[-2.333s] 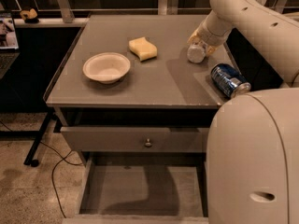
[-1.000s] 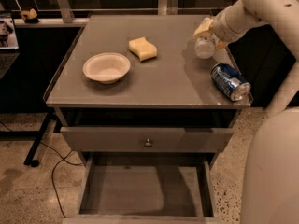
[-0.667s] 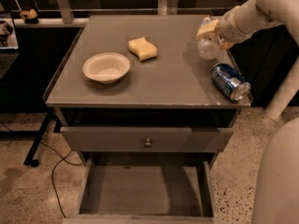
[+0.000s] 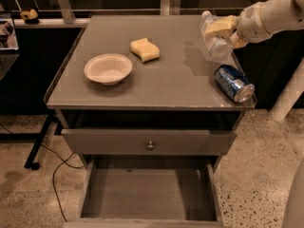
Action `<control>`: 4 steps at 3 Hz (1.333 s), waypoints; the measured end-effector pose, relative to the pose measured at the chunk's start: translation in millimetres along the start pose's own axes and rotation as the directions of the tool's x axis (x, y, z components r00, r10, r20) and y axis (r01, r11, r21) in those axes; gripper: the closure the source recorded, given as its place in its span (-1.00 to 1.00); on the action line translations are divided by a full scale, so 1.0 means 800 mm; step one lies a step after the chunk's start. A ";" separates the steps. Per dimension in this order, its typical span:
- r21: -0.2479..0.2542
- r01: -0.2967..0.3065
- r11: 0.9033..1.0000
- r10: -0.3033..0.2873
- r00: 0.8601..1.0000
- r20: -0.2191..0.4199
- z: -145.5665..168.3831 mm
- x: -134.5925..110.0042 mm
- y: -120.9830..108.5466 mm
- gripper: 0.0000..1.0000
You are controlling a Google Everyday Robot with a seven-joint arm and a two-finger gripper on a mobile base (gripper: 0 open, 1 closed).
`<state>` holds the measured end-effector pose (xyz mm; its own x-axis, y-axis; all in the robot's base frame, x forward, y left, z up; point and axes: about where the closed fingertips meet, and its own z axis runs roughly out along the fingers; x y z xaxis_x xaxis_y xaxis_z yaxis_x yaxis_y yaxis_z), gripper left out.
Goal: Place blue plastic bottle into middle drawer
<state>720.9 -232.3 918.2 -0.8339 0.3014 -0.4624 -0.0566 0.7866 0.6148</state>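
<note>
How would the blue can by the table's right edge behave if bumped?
The blue can lies on its side at the table's front right corner, so a nudge would probably roll it, perhaps off the edge. Its shiny skin looks slippery. The gripper, up behind it, holds the blue plastic bottle.

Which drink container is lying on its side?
The blue can, on the table near its right edge; the end effector holds the bottle up behind it.

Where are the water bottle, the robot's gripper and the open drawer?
blue plastic bottle (image 4: 214, 49): camera view, on its clear body.
gripper (image 4: 226, 34): camera view, upper right, between the fingertips gripping the bottle.
middle drawer (image 4: 142, 198): camera view, on its bare floor, pulled open.
</note>
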 end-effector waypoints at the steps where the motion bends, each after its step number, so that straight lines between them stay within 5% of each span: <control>1: -0.106 0.061 0.993 -0.062 0.998 -0.015 -0.031 0.009 0.024 1.00; 2: -0.175 0.103 0.979 -0.110 0.994 -0.026 -0.052 0.014 0.042 1.00; 4: -0.193 0.127 0.973 -0.136 0.990 -0.034 -0.050 0.016 0.055 1.00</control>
<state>685.5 -215.6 964.8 -0.8366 0.1731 -0.5198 -0.2669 0.6998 0.6626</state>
